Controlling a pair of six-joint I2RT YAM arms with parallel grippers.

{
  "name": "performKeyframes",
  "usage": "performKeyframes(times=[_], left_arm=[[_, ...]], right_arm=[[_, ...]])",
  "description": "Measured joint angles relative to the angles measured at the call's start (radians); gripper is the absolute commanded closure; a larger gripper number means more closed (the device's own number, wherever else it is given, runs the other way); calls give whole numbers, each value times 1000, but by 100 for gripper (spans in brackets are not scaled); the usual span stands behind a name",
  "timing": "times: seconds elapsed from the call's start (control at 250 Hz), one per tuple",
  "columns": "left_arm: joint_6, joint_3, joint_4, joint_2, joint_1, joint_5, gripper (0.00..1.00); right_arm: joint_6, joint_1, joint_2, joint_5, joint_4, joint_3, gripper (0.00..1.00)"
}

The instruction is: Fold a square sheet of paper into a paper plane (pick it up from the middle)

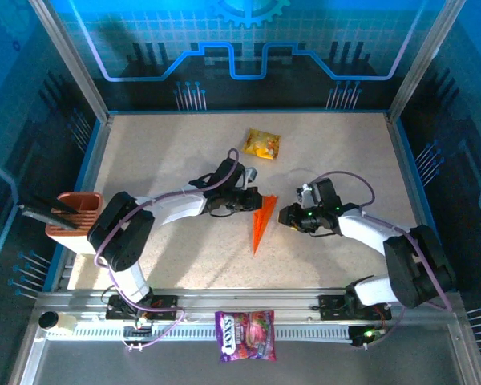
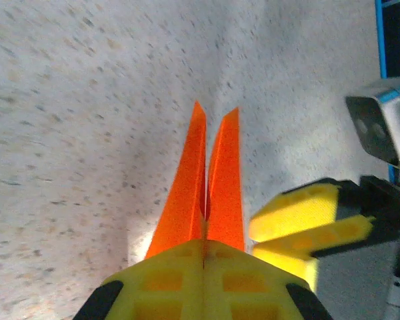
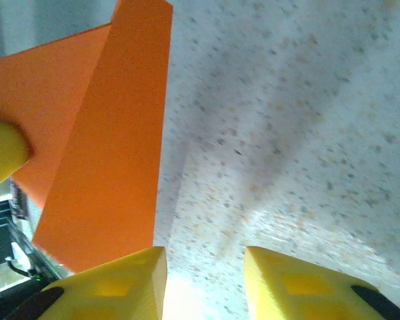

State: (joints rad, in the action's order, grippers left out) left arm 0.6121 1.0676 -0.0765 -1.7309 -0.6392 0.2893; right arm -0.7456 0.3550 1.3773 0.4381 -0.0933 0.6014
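- Step in hand: folding looks complete. The paper plane (image 1: 261, 223) is a slim dart over the middle of the table (image 1: 160, 152), nose toward the arm bases. Judged to be at the final creasing or holding stage.
- Left gripper (image 1: 251, 202): jaws closed flat on the plane near its wide end.
- Right gripper (image 1: 284, 215): jaws parted and holding nothing, just beside the plane's right edge.
- Next move, as judged: press the centre crease or set the plane down. Thin paper calls for a light, level release so the flaps do not spring apart.
- The left wrist view shows two orange flaps with a narrow slit between them, which the top view does not resolve.
- The right wrist view shows bare table between the right fingers, confirming an empty grip.
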Motion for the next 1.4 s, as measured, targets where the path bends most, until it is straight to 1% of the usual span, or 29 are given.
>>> performKeyframes(times=[0.048,0.096,0.224,0.288,0.38,0.491,0.619,0.847,0.919,1.191,1.271,1.351,1.398], left_arm=[[8,0,-17,15,-5,-49,97],[14,0,-36,28,-13,-93,97],[24,9,-101,37,-43,-189,97],[40,10,-123,37,-52,-210,97],[54,15,-148,37,-57,-231,97],[71,26,-161,37,-58,-243,97],[82,35,-169,37,-60,-248,97],[96,35,-182,38,-63,-272,97],[96,35,-185,38,-64,-275,97],[96,35,-227,38,-65,-301,96],[96,35,-235,38,-65,-305,96],[94,37,-240,38,-66,-304,93],[93,41,-244,37,-68,-304,90]], right_arm=[[-18,8,-9,5,20,0,59],[-26,27,-15,6,34,1,54],[-45,125,-15,-47,3,50,53],[-53,166,-8,-64,11,79,53],[-82,198,18,-77,45,94,53],[-111,223,66,-98,66,95,54],[-130,233,117,-92,105,95,55],[-137,240,170,-103,99,138,63],[-136,240,174,-110,93,140,67],[-142,239,178,-116,87,139,77],[-147,236,182,-108,95,138,86],[-152,232,189,-94,111,137,91],[-157,231,194,-89,118,136,94]])
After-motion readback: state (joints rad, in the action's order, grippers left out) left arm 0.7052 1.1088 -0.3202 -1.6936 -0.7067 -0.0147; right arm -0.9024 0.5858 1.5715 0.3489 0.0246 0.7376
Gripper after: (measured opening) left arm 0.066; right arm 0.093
